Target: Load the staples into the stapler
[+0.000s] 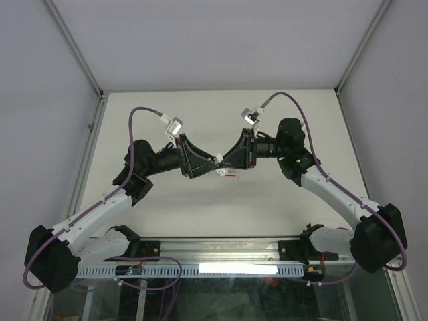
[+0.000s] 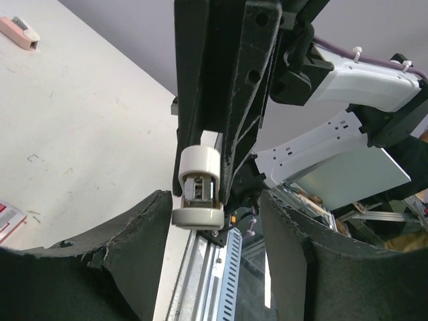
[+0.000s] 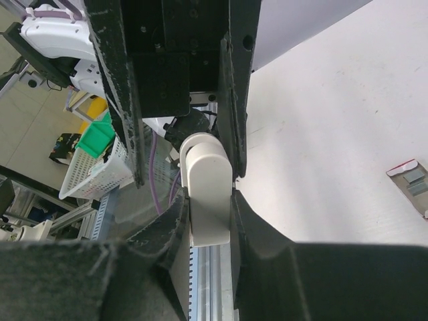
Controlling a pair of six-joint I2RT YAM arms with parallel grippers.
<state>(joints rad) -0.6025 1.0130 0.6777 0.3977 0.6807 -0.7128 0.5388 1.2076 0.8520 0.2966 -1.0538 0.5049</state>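
Note:
My right gripper point(image 3: 209, 204) is shut on the white stapler point(image 3: 208, 184), clamping its sides and holding it above the table. From the left wrist the stapler's point(image 2: 198, 189) open end shows a metal channel between two white halves. My left gripper point(image 2: 212, 217) is open and faces that end. Its fingers point(image 2: 137, 251) stand on either side, a little short of the stapler and not touching it. Both grippers meet over the middle of the table point(image 1: 267, 200). A silvery-grey piece that looks like the staples point(image 3: 416, 182) lies on a flat red-edged box point(image 3: 401, 168) on the table to the right.
A pink stapler point(image 2: 19, 32) lies far off on the table. A red-and-white box edge point(image 2: 7, 219) shows at the left wrist view's lower left. A slotted metal rail point(image 1: 200, 269) runs along the near edge between the arm bases.

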